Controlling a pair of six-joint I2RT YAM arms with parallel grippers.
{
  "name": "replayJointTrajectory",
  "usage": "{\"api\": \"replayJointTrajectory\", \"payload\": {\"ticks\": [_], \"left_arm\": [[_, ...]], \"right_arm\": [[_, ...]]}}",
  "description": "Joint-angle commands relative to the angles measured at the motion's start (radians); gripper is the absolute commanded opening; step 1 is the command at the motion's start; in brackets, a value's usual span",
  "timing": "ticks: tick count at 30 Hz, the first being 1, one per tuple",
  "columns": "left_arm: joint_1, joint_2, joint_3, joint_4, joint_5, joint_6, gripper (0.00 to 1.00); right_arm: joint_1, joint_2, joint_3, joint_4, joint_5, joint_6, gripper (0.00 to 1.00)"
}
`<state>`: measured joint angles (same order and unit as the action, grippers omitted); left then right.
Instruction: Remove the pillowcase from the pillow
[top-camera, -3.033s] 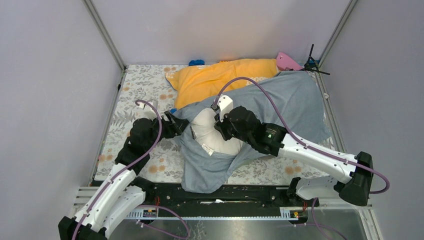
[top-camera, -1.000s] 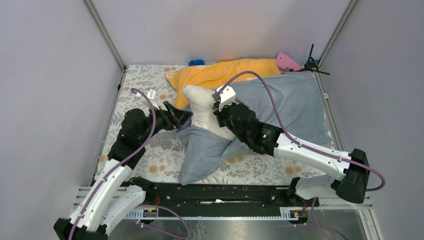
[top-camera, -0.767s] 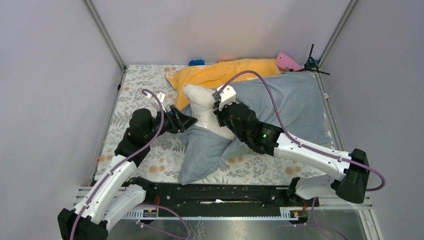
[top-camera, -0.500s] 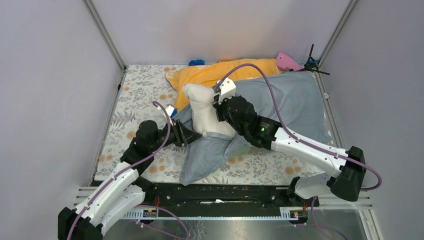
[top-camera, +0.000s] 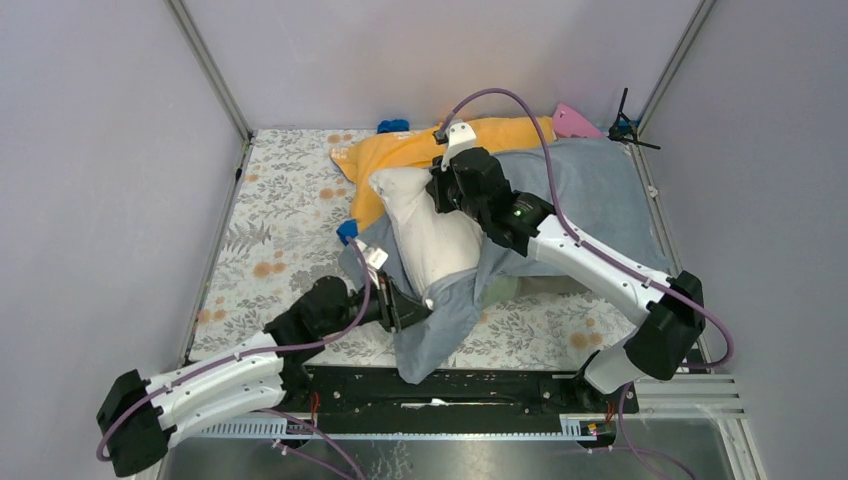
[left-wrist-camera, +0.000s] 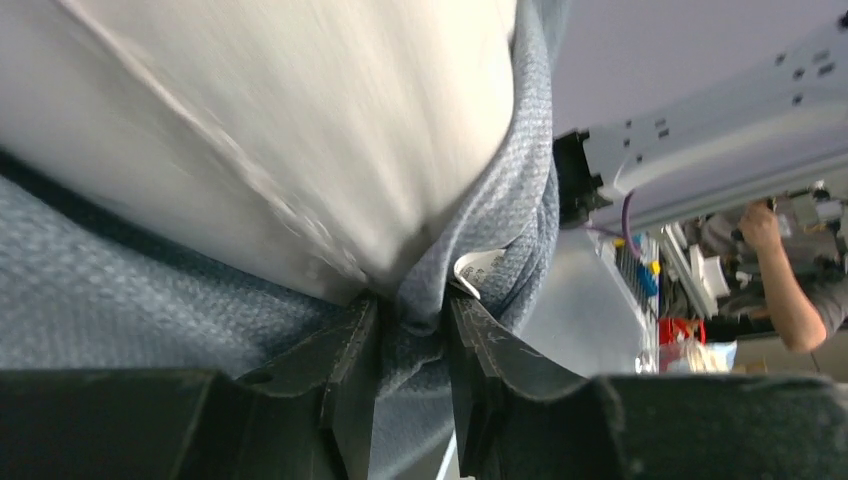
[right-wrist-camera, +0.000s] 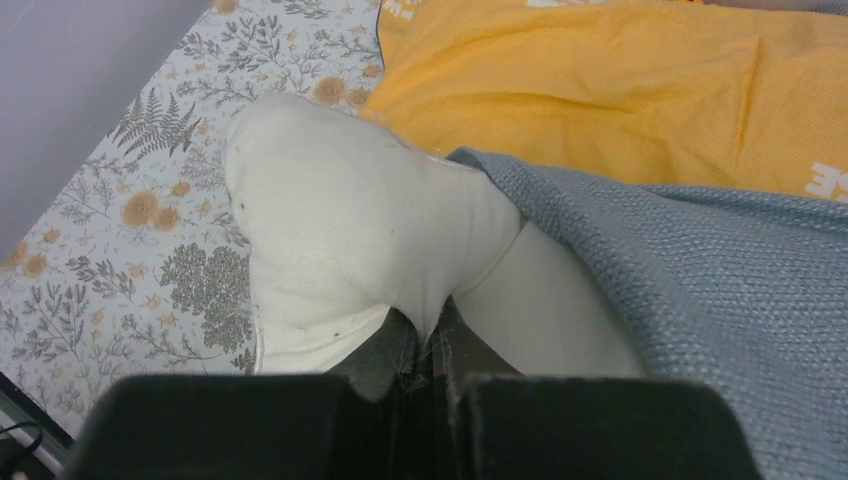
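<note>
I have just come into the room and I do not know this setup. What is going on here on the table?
The robot is taking the grey-blue pillowcase off the white pillow. Its right gripper pinches the pillow near the bare far corner. Its left gripper is part open around the pillowcase at the near edge. One end of the pillow is out; the rest is inside the case.

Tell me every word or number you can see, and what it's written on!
Orange case: white letters, cut off at the picture's edges, cannot be read.
Tag in a fold of the pillowcase: too small and blurred to read.
No other writing shows in any view.
</note>
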<state>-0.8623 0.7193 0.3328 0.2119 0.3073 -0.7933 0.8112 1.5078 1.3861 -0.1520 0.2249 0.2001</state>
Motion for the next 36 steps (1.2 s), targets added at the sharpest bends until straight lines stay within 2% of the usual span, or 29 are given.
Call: {"api": "replayJointTrajectory", "payload": {"ticks": [1, 5, 8, 12, 14, 17, 18, 21, 22, 26, 29, 34, 36], "left_arm": [[-0.171, 0.047, -0.025, -0.014, 0.007, 0.008, 0.3], [-0.254, 0.083, -0.009, -0.019, -0.05, 0.028, 0.31], [-0.328, 0.144, 0.038, -0.01, 0.011, 0.093, 0.35], [-0.415, 0.156, 0.128, -0.151, -0.119, 0.174, 0.43], [-0.415, 0.119, 0.145, -0.204, -0.207, 0.178, 0.52], [-0.413, 0.027, 0.183, -0.331, -0.413, 0.152, 0.76], [-0.41, -0.004, 0.2, -0.383, -0.485, 0.152, 0.79], [-0.364, -0.096, 0.251, -0.449, -0.528, 0.152, 0.79], [-0.346, -0.116, 0.273, -0.464, -0.523, 0.155, 0.93], [-0.284, -0.125, 0.385, -0.554, -0.578, 0.164, 0.98], [-0.217, -0.054, 0.475, -0.602, -0.6, 0.175, 0.99], [0.012, 0.113, 0.579, -0.62, -0.41, 0.192, 0.99], [0.073, 0.153, 0.597, -0.608, -0.387, 0.186, 0.99]], "right_arm": [[-0.066, 0.017, 0.146, 0.215, 0.099, 0.015, 0.0], [-0.07, 0.03, 0.175, 0.205, 0.099, 0.016, 0.0], [-0.07, 0.029, 0.178, 0.204, 0.099, 0.015, 0.0], [-0.07, 0.014, 0.163, 0.204, 0.094, 0.018, 0.0], [-0.071, 0.003, 0.148, 0.204, 0.088, 0.02, 0.0], [-0.072, -0.019, 0.114, 0.21, 0.066, 0.023, 0.0], [-0.071, -0.027, 0.101, 0.211, 0.058, 0.024, 0.0], [-0.072, -0.05, 0.058, 0.219, 0.031, 0.024, 0.0], [-0.071, -0.056, 0.045, 0.221, 0.022, 0.025, 0.0], [-0.072, -0.071, 0.015, 0.223, -0.037, 0.024, 0.0], [-0.072, -0.08, -0.003, 0.222, -0.089, 0.035, 0.01], [-0.07, -0.097, -0.029, 0.206, -0.134, 0.052, 0.01], [-0.071, -0.105, -0.038, 0.202, -0.146, 0.057, 0.01]]}}
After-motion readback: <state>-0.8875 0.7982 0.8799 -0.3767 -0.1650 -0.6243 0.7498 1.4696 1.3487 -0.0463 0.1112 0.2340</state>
